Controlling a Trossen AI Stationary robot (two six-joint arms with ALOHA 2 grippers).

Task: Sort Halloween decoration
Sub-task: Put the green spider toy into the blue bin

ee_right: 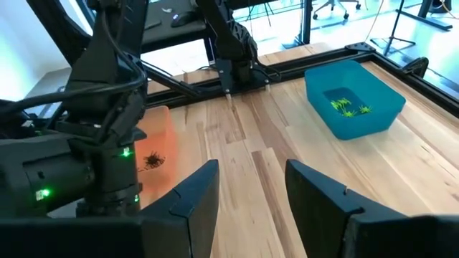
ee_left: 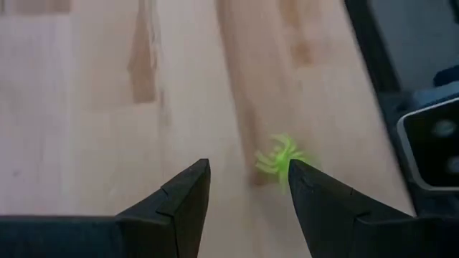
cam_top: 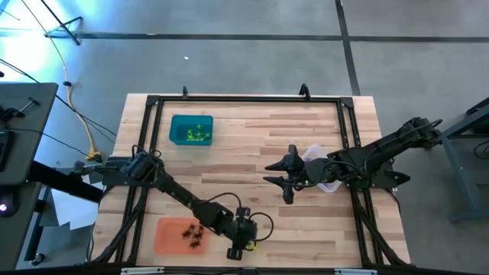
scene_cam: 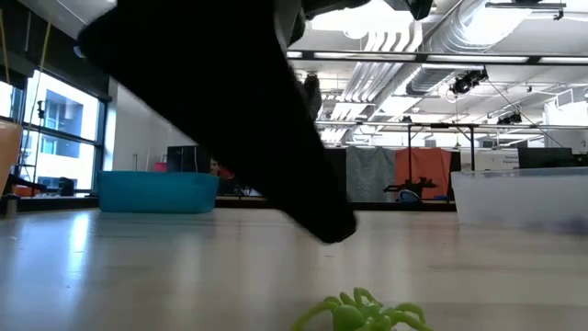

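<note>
At the near edge of the tabletop (cam_top: pixel 306 229) I had the left gripper (ee_left: pixel 247 190) partly open and empty, a yellow-green spider (ee_left: pixel 278 155) lying on the wood just past one fingertip. Beside it, black spiders (cam_top: pixel 192 234) sat in the orange tray (cam_top: pixel 168 237). Farther off, the right gripper (cam_top: pixel 284 178) hung partly open mid-table, and more green spiders (cam_top: pixel 195 135) filled the teal tray (cam_top: pixel 177 126) at the far side.

Foreground: yellow-green spider (scene_cam: pixel 363 313) on the table (scene_cam: pixel 184 267)
Above: dark arm (scene_cam: pixel 230 110)
Left: teal tray (scene_cam: pixel 158 191)
Right: clear tray (scene_cam: pixel 519 198)
</note>
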